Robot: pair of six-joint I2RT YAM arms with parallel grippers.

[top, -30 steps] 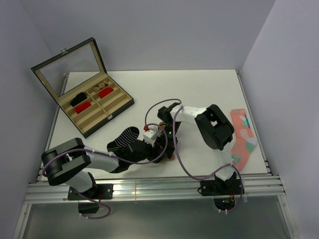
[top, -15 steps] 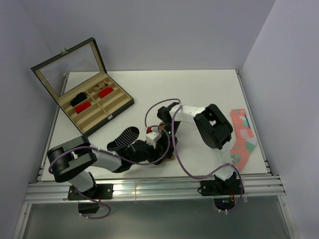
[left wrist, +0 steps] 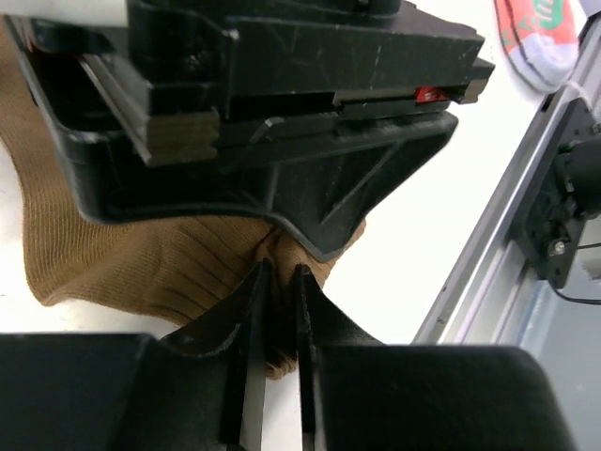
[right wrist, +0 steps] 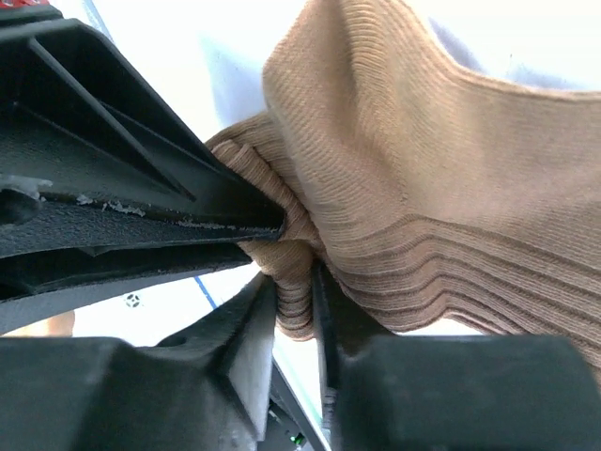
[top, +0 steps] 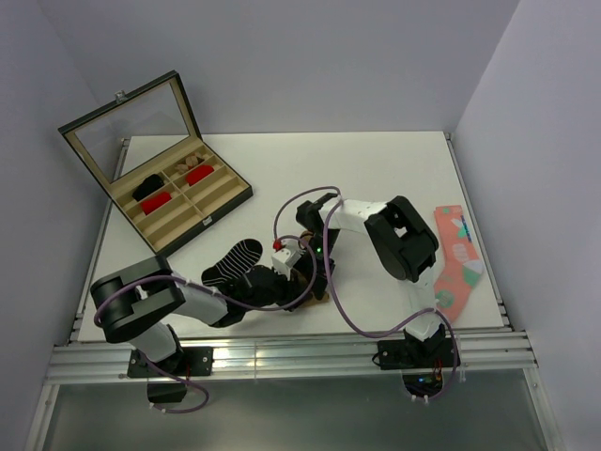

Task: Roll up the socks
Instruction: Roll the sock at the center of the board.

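The tan-brown sock lies bunched on the white table between both grippers. In the top view only a bit of it shows under the arms. My left gripper is shut on a fold of its edge. My right gripper is starting to open on a ribbed fold of the same sock, right against the left gripper's finger. In the top view the two grippers, left and right, meet at the table's front middle. The black sock with white stripes lies flat just left of them.
An open wooden box with red rolled bundles stands at the back left, lid raised. A coral-pink patterned sock lies at the right edge and also shows in the left wrist view. The table's metal front rail is close in front of the grippers.
My left arm has shifted a little. The left gripper has closed on the tan sock, and the right one is starting to open. The black striped sock has not moved.
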